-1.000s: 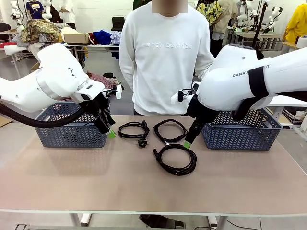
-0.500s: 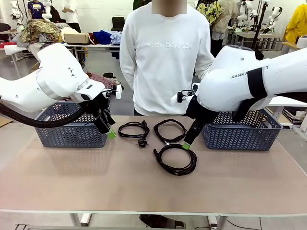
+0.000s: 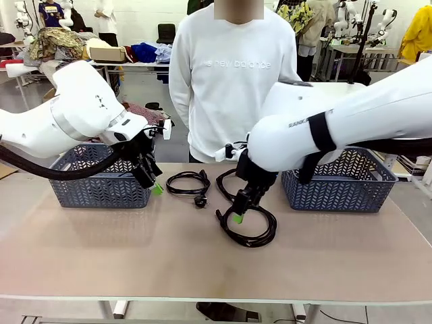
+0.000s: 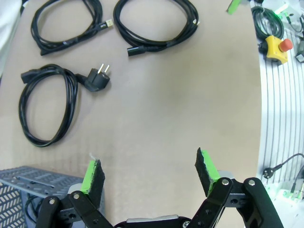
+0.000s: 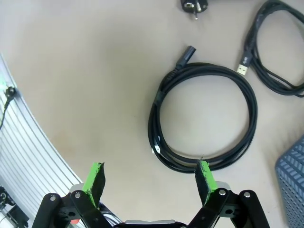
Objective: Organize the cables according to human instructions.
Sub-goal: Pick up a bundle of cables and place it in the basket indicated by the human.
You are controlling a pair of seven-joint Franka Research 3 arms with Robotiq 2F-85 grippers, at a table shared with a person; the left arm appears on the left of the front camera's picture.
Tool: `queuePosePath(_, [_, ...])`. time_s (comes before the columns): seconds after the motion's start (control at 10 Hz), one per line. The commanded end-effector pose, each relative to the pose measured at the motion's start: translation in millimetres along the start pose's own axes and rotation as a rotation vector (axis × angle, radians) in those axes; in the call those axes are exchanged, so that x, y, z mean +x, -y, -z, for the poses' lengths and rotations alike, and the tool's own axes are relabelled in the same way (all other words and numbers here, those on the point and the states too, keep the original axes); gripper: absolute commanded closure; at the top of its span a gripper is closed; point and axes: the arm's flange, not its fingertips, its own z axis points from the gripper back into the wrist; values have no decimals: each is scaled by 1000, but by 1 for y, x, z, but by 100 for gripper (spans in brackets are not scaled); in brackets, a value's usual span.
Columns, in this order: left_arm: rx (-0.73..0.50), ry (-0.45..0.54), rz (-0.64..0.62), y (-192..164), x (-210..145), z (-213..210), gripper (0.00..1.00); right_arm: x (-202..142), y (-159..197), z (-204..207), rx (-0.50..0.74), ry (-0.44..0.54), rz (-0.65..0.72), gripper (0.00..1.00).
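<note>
Three coiled black cables lie mid-table. The left cable [image 3: 187,183] [image 4: 47,111] ends in a round two-pin plug. The middle cable [image 3: 233,177] [image 4: 66,23] is partly behind my right arm, and its USB end [image 5: 243,70] shows in the right wrist view. The nearest cable [image 3: 250,228] [image 5: 204,123] [image 4: 156,23] is a wide ring. My right gripper [image 3: 239,213] [image 5: 149,178] hangs open well above that ring's left edge, touching nothing. Left of the cables, my left gripper [image 3: 152,183] [image 4: 149,173] stands open and empty in front of the left basket.
A blue-grey lattice basket [image 3: 101,182] [image 4: 23,183] stands at the table's left and another [image 3: 337,192] [image 5: 292,171] at the right. A person in a white sweatshirt [image 3: 233,81] stands at the far edge behind the cables. Bare tabletop [image 3: 202,270] spans the near half.
My right arm has swung left and down from the right basket's front corner to over the nearest cable. The left arm and the cables have not moved.
</note>
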Motion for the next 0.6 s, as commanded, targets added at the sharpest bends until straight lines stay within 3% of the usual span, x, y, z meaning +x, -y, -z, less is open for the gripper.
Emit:
queuePosePath(0.0, [1, 1, -2, -1, -1, -1, 0, 22, -3, 14, -58, -34, 35, 0])
queuePosePath(0.5, [1, 1, -2, -1, -1, -1, 0, 38, -10, 56, -77, -91, 25, 0])
